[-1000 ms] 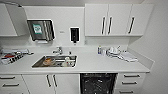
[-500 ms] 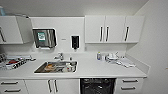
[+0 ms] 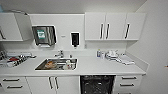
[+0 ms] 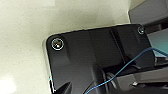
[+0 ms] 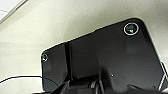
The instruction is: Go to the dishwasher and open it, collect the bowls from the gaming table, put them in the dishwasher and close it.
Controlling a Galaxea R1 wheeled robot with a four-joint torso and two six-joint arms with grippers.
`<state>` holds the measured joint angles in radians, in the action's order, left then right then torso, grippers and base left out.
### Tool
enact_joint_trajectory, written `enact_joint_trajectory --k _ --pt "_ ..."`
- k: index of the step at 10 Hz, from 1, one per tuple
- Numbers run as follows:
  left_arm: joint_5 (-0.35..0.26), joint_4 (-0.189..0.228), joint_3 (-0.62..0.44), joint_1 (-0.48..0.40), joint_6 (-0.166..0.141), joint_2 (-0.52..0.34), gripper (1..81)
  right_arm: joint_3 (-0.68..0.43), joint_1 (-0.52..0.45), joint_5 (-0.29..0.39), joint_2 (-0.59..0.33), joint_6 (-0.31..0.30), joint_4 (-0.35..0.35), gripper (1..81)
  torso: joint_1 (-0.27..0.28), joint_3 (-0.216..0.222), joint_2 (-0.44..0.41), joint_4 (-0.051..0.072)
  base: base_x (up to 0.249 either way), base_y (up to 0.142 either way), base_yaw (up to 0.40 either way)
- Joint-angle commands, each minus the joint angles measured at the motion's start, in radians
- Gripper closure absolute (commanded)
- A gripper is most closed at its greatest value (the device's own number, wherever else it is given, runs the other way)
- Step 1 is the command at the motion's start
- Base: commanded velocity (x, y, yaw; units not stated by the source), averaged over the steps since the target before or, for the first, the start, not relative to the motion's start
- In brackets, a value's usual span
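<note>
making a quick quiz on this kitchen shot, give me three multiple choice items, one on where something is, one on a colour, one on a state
1. Where is the dishwasher?
A. left of the sink
B. under the counter, right of the sink
C. above the counter

2. What colour are the wall cabinets?
A. white
B. green
C. brown

3. What state is the dishwasher in?
A. steel front shut
C. missing
B. open, dark inside showing

Answers:
1 B, its opening sits below the counter, to the right of the sink.
2 A, the doors are white with dark handles.
3 B, the dark interior with racks is exposed.
</note>
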<state>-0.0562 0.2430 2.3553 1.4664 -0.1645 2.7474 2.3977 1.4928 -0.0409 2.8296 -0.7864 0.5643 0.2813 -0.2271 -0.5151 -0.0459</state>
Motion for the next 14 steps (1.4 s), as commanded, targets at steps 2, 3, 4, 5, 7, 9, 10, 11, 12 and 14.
enact_joint_trajectory --k 2,3,4,5,7,9,10,11,12,14 --pt "-0.047 -0.004 0.082 -0.054 0.000 0.054 1.0 0.050 -0.053 0.032 0.021 0.001 0.028 1.0 -0.076 0.000 0.119 0.000 0.000 0.000 0.000" --pt "-0.047 -0.004 0.099 -0.056 -0.001 0.068 1.0 0.057 -0.050 0.032 0.026 0.001 0.039 1.0 -0.107 0.000 0.166 0.000 0.000 0.000 0.000" --pt "-0.047 -0.005 0.111 -0.054 -0.001 0.078 1.0 0.061 -0.045 0.032 0.033 0.003 0.042 1.0 -0.127 0.000 0.196 0.000 0.000 0.000 0.000" --pt "-0.047 -0.004 0.130 -0.054 -0.001 0.092 1.0 0.064 -0.038 0.032 0.040 0.001 0.051 1.0 -0.152 0.028 0.235 0.000 0.000 0.000 0.000" --pt "-0.047 -0.001 0.153 -0.054 -0.001 0.107 1.0 0.076 -0.036 0.032 0.044 0.001 0.054 1.0 -0.199 0.048 0.309 0.000 0.000 0.000 0.000" --pt "-0.048 -0.001 0.154 -0.056 -0.001 0.109 1.0 0.078 -0.036 0.032 0.044 0.001 0.054 1.0 -0.246 0.069 0.381 0.000 0.000 0.000 0.000" --pt "-0.048 -0.001 0.154 -0.054 -0.001 0.114 1.0 0.081 -0.035 0.032 0.044 0.001 0.054 1.0 -0.269 0.079 0.417 0.000 0.000 0.000 0.000" --pt "-0.048 -0.001 0.154 -0.054 -0.001 0.118 1.0 0.087 -0.033 0.032 0.044 0.001 0.054 1.0 -0.281 0.090 0.454 0.000 0.000 0.000 0.000" --pt "-0.048 -0.001 0.159 -0.054 -0.001 0.123 1.0 0.087 -0.033 0.032 0.044 0.001 0.054 1.0 -0.281 0.063 0.515 0.000 0.000 0.000 0.000" --pt "-0.047 -0.002 0.185 -0.054 -0.003 0.140 1.0 0.087 -0.036 0.032 0.044 0.001 0.055 1.0 -0.269 0.071 0.463 0.000 0.000 0.000 0.000"
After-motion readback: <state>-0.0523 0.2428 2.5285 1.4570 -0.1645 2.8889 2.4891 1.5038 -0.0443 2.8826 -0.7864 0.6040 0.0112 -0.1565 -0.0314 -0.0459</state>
